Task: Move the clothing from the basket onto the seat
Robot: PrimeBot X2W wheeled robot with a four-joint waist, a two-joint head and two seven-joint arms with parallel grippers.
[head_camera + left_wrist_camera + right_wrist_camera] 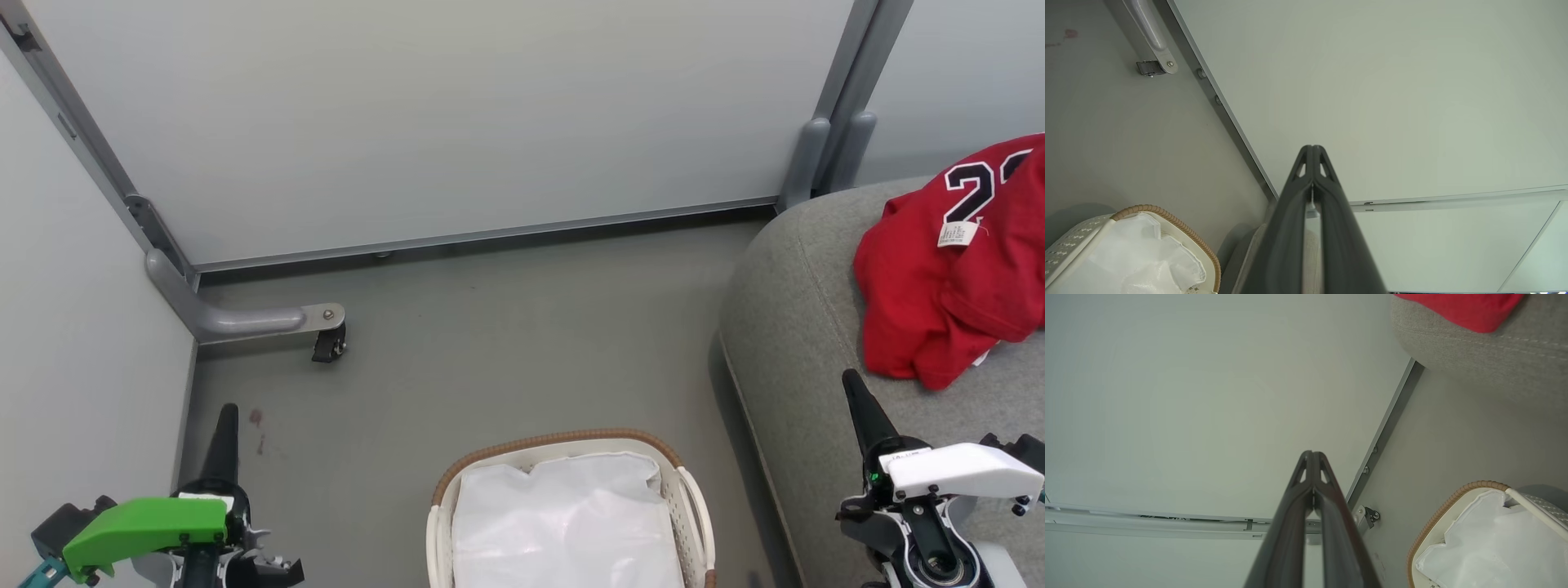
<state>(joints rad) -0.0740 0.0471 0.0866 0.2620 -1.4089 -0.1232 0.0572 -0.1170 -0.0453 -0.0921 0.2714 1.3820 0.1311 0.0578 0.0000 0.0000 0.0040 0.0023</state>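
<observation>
Closest to the lens, the left gripper (pixel 229 411) and the right gripper (pixel 850 376) stand at the bottom corners. Each has its fingers pressed together and holds nothing; both wrist views show the tips meeting. Between them the basket (pixel 563 438) sits on the floor (pixel 490 343) with its white liner (pixel 563 523) inside and no red in sight. Red clothing (pixel 939 302) lies heaped on the grey seat (pixel 792 327), the numbered jersey uppermost with its tag (pixel 957 234) showing. I judge the move done. Finishing well means checking the liner's folds for hidden red. It also means keeping the right arm off the heap just beyond its fingers, so that nothing snags and slides off the cushion.
</observation>
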